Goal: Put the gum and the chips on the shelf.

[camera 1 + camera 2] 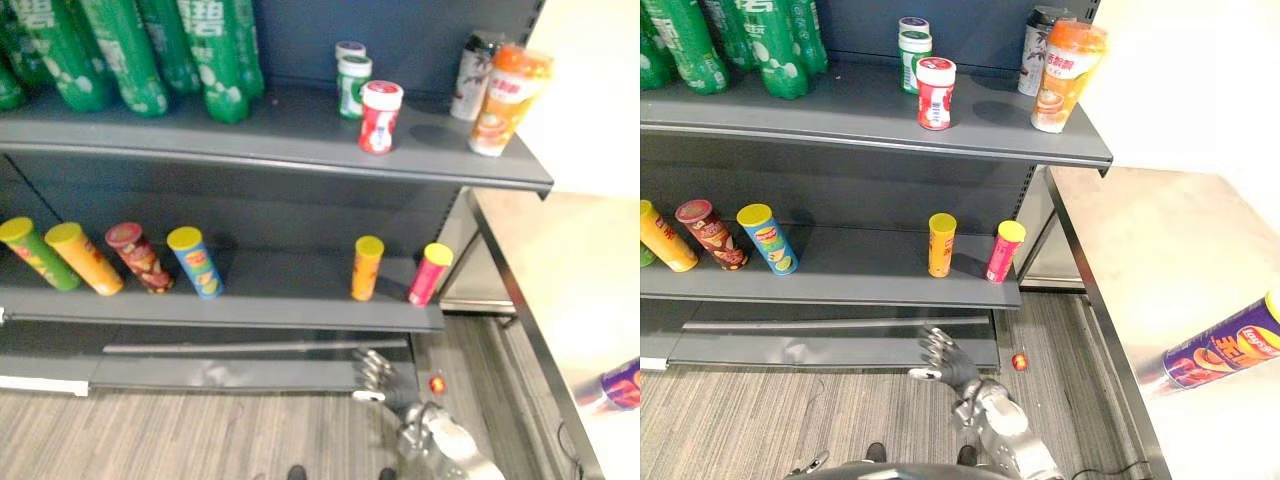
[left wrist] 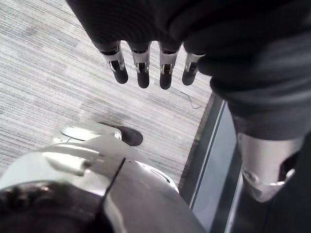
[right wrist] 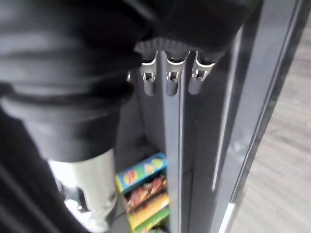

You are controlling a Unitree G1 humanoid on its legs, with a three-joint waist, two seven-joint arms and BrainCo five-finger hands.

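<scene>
A purple chips can (image 1: 1225, 350) stands upright on the steel table (image 1: 1140, 250) at the right. On the top shelf (image 1: 300, 145) stand a red gum jar (image 1: 380, 116) and green gum jars (image 1: 353, 85). An orange chips can (image 1: 366, 267) and a pink one (image 1: 430, 273) stand on the middle shelf (image 1: 280, 305), with several more cans (image 1: 195, 260) to the left. My right hand (image 1: 375, 375) hangs low before the bottom shelf, fingers (image 3: 170, 80) straight, holding nothing. My left hand (image 2: 142, 68) points down at the floor, open and empty.
Green bottles (image 1: 130, 50) fill the top shelf's left end. An orange drink bottle (image 1: 505, 100) and a dark can (image 1: 472, 75) stand at its right end. A small red object (image 1: 1019, 361) lies on the floor by the shelf's corner. The table edge runs close on the right.
</scene>
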